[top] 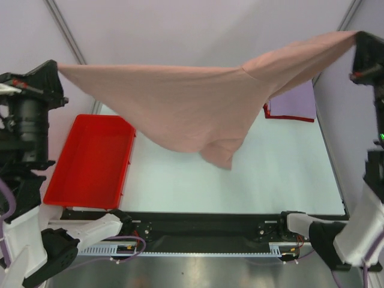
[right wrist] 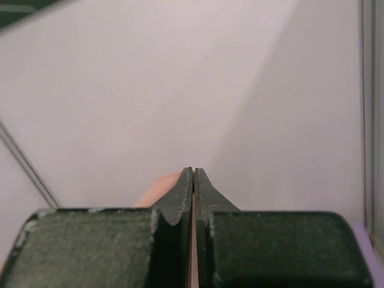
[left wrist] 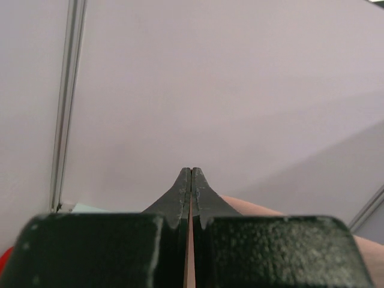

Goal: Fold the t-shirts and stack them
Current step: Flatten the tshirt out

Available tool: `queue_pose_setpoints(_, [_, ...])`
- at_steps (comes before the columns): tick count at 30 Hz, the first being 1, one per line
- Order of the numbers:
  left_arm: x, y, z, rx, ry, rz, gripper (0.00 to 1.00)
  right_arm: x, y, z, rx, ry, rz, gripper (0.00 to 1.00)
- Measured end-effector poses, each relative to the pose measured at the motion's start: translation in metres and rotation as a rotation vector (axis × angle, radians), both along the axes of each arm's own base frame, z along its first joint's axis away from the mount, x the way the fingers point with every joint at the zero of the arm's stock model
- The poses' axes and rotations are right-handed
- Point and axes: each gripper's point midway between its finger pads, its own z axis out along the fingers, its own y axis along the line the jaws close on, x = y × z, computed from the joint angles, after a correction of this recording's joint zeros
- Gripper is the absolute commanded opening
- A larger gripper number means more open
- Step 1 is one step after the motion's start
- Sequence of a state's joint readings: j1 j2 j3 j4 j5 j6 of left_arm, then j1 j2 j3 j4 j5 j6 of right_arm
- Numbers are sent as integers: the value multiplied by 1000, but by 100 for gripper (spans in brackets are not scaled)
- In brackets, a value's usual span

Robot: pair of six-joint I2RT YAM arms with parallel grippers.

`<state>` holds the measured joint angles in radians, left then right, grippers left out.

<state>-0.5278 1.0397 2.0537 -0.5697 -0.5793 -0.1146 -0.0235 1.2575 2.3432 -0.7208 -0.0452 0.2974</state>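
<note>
A dusty-pink t-shirt (top: 186, 99) hangs stretched in the air across the top view, its plain side toward the camera and a sleeve drooping toward the table. My left gripper (top: 58, 69) pinches its left corner, and my right gripper (top: 357, 37) holds the right corner high. In the left wrist view the left gripper (left wrist: 191, 174) is shut on a thin edge of pink cloth (left wrist: 252, 209). The right gripper (right wrist: 193, 174) is likewise shut with pink cloth (right wrist: 159, 189) beside its fingers. A folded lavender t-shirt (top: 294, 102) lies on a red one (top: 288, 116) at the back right.
A red plastic tray (top: 90, 162) stands on the left of the white table (top: 240, 180). Pale walls with metal frame posts (top: 66, 30) enclose the back and sides. The arm bases and a black rail (top: 204, 228) run along the near edge.
</note>
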Motion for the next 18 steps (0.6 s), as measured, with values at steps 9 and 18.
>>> queue_pose_setpoints(9, [-89, 35, 35, -33, -228, -72, 0, -268, 13, 102, -105, -685, -6, 0])
queue_pose_setpoints(18, [-163, 51, 55, -45, -424, -176, 0, -365, 26, 100, -166, -884, 15, 0])
